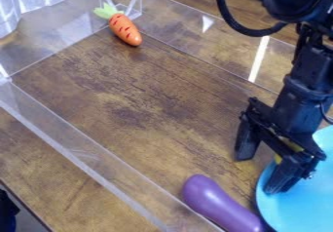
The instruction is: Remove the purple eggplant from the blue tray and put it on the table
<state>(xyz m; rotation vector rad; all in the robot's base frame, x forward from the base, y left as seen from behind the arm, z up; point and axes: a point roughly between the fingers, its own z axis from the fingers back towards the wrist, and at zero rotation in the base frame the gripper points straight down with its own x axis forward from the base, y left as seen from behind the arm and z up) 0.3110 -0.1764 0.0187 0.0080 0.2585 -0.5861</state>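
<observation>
Gripper [277,156] sitting with jaws spread wide, nothing between them, parked low at the right side over the left edge of the blue tray [297,209]. Purple eggplant [221,205] lying at the bottom of the view, just left of the tray's rim and below the gripper, apart from the fingers. Hard to tell whether its far end touches or overlaps the rim, since the frame cuts it off. Most of it looks to be over the table [143,95] already, so probably released or about to be grabbed; can't say which from this alone.

If grabbing is the step: worth lining the jaws across the short width of the eggplant, not along its length. Smooth, glossy, rounded, so likely to squirt out if pinched near an end. Better to go for the fat middle and come down straight. Also mind the tray rim right beside it, easy to clip a finger on it.

If already dropped: just lift straight up, no sideways drag. Orange carrot [125,28] well away at the far left, no issue there.
</observation>
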